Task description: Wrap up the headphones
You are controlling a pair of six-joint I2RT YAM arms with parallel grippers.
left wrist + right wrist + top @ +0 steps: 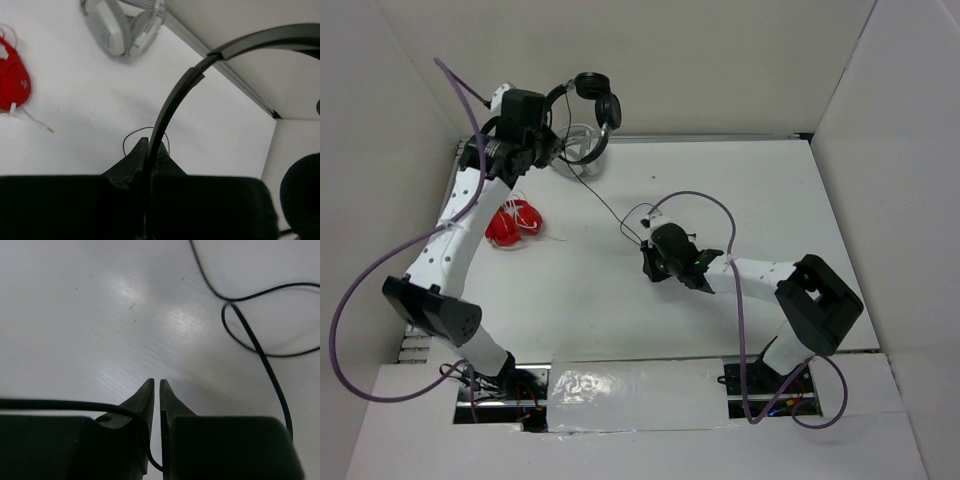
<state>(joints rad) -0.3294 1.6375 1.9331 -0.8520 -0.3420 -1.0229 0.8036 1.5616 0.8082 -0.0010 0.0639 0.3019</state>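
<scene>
The black headphones (592,92) hang in the air at the back left, above the table's far edge. My left gripper (550,112) is shut on their thin headband (172,100), which rises from between the jaws; one round earcup (300,195) shows at the lower right. Their thin black cord (605,205) runs down across the table to my right gripper (648,262) near the middle. In the right wrist view the cord (65,404) crosses the left finger and drops between the nearly closed jaws of the right gripper (156,382). More cord (255,345) loops on the table ahead.
White and grey over-ear headphones (582,148) lie on the table at the back left, below the raised black pair. A red item (512,222) with a thin white cord lies on the left side. Walls enclose the table (770,190) on three sides.
</scene>
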